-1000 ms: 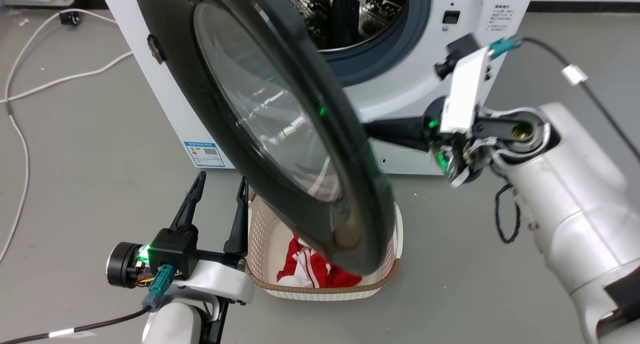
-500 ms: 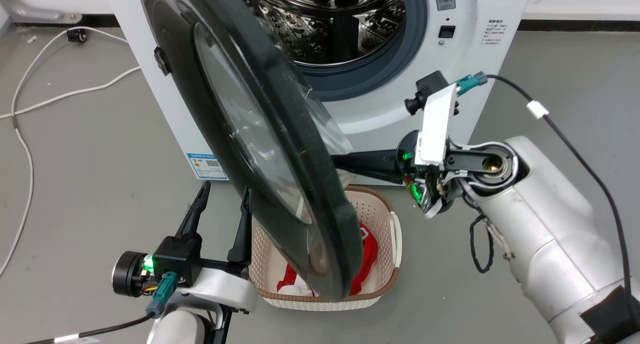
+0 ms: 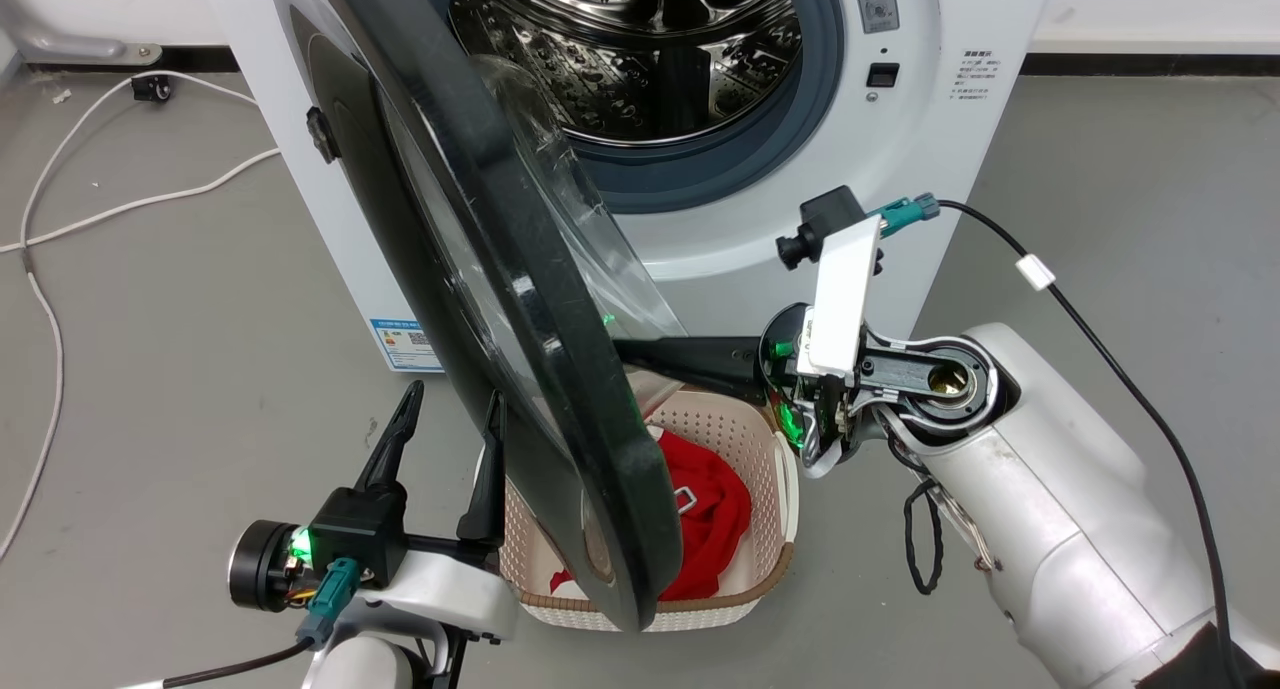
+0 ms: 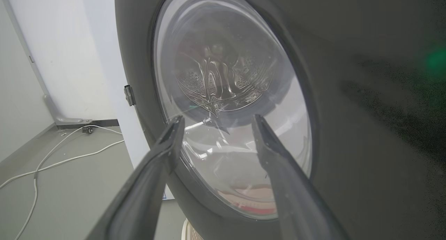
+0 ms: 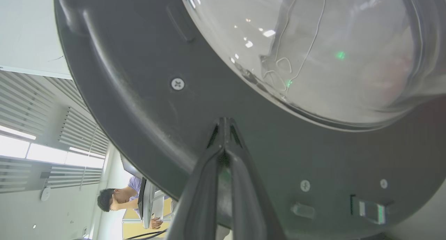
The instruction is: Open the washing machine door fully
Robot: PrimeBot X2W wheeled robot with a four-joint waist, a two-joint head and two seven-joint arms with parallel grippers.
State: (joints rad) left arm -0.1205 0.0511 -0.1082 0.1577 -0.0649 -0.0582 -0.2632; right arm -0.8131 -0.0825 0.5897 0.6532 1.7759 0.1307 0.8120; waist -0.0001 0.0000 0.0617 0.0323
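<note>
You have the washing machine door [image 3: 480, 299] standing partly open, nearly edge-on to the head camera, its lower edge overlapping the laundry basket [image 3: 780, 489] that holds a red garment [image 3: 705, 509]. Your right gripper [image 5: 224, 121] is clenched on nothing, tips together at the door's dark inner rim. Your left gripper [image 3: 455, 397] is spread and empty, facing the outer glass.

Even light glints on the washing machine door [image 3: 455, 249].
</note>
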